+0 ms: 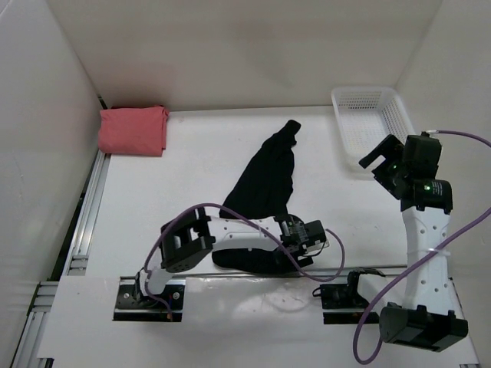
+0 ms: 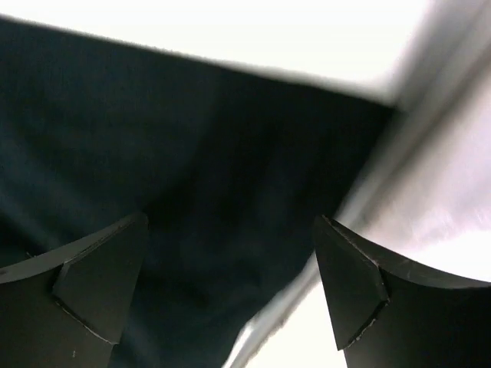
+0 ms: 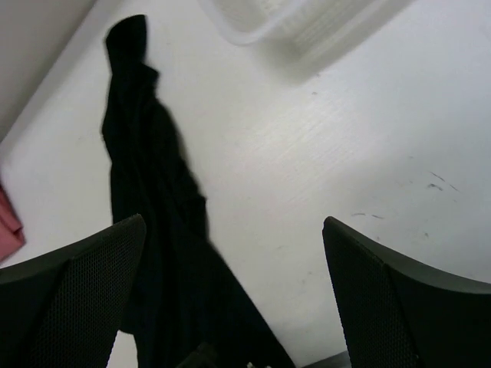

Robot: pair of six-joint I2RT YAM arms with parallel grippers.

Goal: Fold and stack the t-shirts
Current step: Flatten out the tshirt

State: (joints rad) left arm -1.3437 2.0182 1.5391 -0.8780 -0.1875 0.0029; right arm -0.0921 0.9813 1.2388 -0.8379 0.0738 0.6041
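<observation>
A black t-shirt [image 1: 265, 180] lies crumpled in a long strip from the table's middle back to its front edge. My left gripper [image 1: 314, 236] hangs open low over the shirt's front end; in the left wrist view dark cloth [image 2: 192, 153] fills the space between the fingers [image 2: 103, 284] of that gripper [image 2: 230, 222]. My right gripper [image 1: 380, 156] is raised beside the basket, open and empty. The right wrist view has this gripper [image 3: 234, 222] looking down on the black shirt [image 3: 146, 192]. A salmon pink t-shirt [image 1: 133, 130] lies folded at the back left corner, in plain view.
A white mesh basket [image 1: 368, 115] stands at the back right, and its corner [image 3: 291, 19] is in the right wrist view. White walls enclose the table on three sides. A metal rail [image 1: 84, 222] runs along the left edge. Purple cables loop near both arm bases.
</observation>
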